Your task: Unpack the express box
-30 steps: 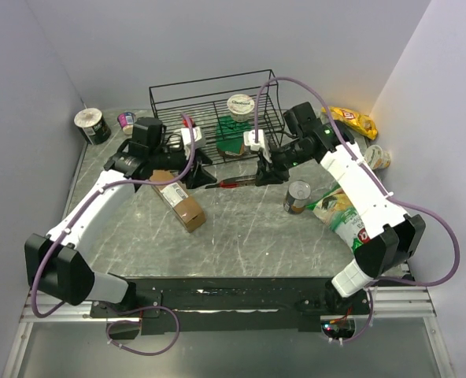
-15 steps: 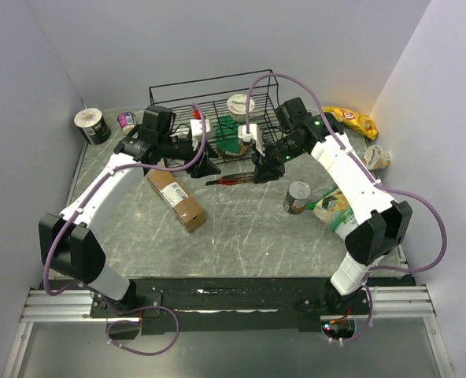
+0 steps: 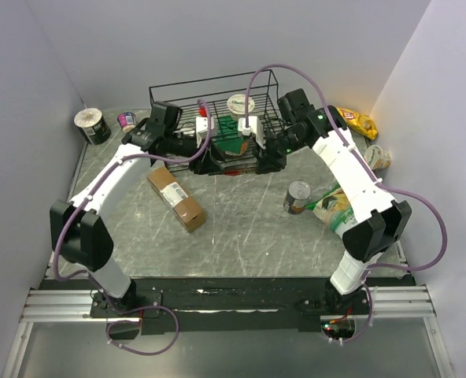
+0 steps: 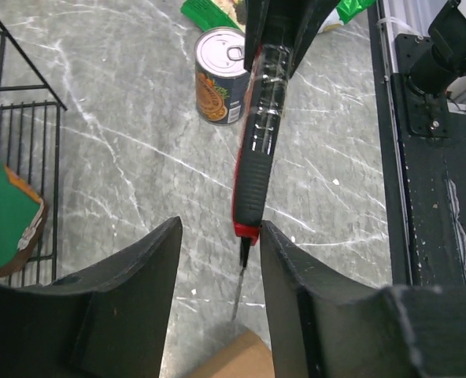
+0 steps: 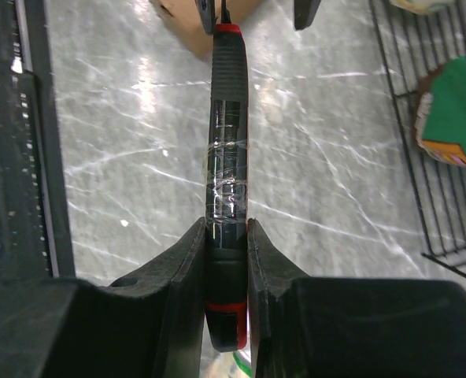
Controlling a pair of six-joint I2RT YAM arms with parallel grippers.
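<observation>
Between the right gripper (image 5: 225, 228)'s matt black plastic fingers (image 5: 187, 268), the tool (image 5: 227, 142) shows a dull black handle with red plastic at both ends. Clear tape is wound round its middle, glossy and wrinkled, catching the light. The left gripper (image 4: 217, 228) is the same matt black plastic, and the thin blade (image 4: 240, 279) between its fingers looks like bare metal.

Under both pincers the table (image 4: 123, 157) is grey, marbled and smooth, with a soft sheen. Beside the left gripper lies the express box (image 3: 187, 211), matt brown cardboard with a white paper label (image 3: 168, 187). Near the right gripper there's a can (image 4: 221, 75) with a shiny metal lid. Behind both grippers is the wire rack (image 3: 217, 98), thin black metal.
</observation>
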